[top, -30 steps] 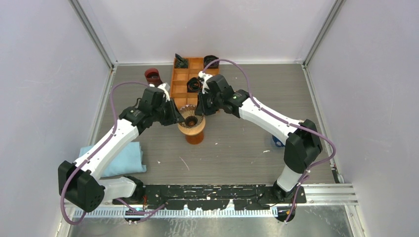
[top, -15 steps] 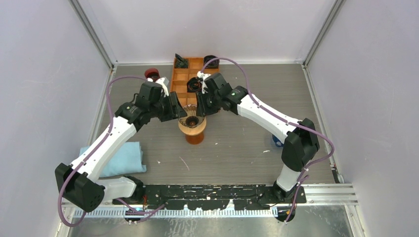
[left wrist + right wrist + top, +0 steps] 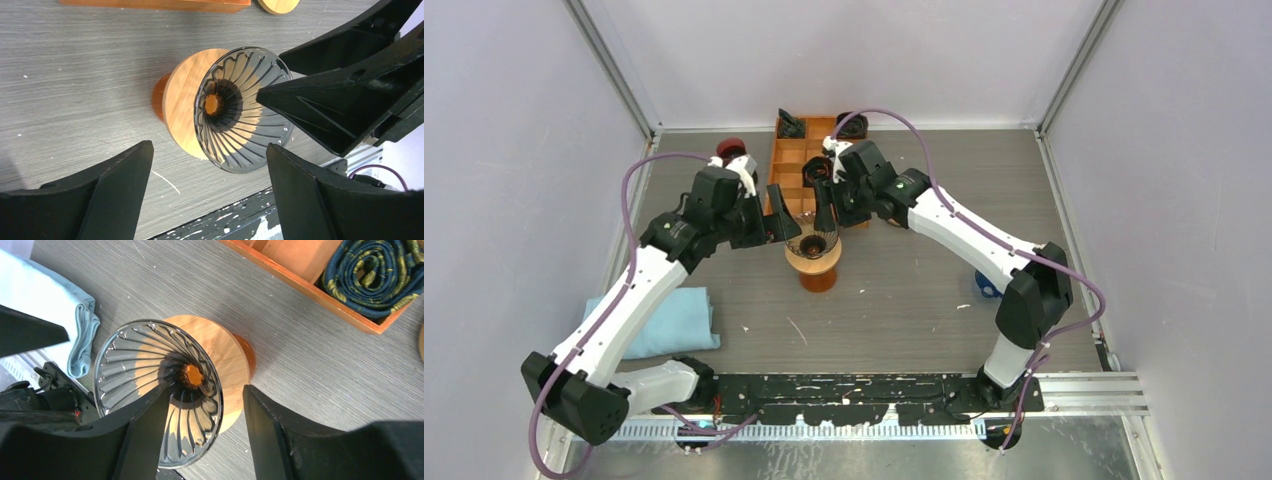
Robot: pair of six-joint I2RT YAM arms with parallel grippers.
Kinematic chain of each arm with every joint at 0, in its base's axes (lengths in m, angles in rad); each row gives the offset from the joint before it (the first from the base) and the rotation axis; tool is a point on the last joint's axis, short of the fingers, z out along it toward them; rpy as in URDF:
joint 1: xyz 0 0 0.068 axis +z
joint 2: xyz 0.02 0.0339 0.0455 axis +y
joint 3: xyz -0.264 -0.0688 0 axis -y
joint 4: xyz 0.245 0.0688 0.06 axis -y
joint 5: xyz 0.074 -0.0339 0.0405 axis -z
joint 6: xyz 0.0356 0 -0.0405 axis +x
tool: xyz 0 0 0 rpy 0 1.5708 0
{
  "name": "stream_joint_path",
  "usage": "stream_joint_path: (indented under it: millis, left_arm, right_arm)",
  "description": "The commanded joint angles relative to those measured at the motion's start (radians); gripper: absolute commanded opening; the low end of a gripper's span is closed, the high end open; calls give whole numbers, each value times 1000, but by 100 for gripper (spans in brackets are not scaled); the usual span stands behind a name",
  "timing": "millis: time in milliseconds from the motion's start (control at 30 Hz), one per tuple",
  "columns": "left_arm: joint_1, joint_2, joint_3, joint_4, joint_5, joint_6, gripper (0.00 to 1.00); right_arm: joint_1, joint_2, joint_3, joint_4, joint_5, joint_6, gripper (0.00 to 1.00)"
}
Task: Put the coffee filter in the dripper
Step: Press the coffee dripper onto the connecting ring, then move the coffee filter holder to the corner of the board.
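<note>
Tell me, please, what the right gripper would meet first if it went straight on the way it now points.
Probably the glass dripper: the right gripper points at it, jaws astride its rim; depth is unclear.

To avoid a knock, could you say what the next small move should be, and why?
Probably lift the right pincer straight up: it stands open astride the rim of the glass cone in the wooden stand; moving sideways could knock it.

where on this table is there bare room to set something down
Widest bare patch: front of the table, between the blue cloth, the dripper and the arm bases. Also back right, right of the wooden tray. Crowded at the dripper: left gripper and right gripper flank it.
</note>
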Motion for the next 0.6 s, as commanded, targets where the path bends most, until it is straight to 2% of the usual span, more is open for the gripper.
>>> stream_joint_path:
  millis: [0, 167, 367, 567]
  left_arm:
    - [15, -67, 46, -37, -46, 60, 91]
    - [18, -119, 54, -78, -123, 145, 100]
    - [17, -172, 72, -101, -215, 256, 99]
    - [20, -226, 58, -98, -360, 358, 99]
  right_arm:
    - [-8, -111, 34, -31, 68, -23, 65]
    - [-21, -207, -12, -113, 254, -45, 75]
    - [-50, -325, -93, -219, 434, -28, 83]
    - [-131, -421, -157, -310, 532, 22, 87]
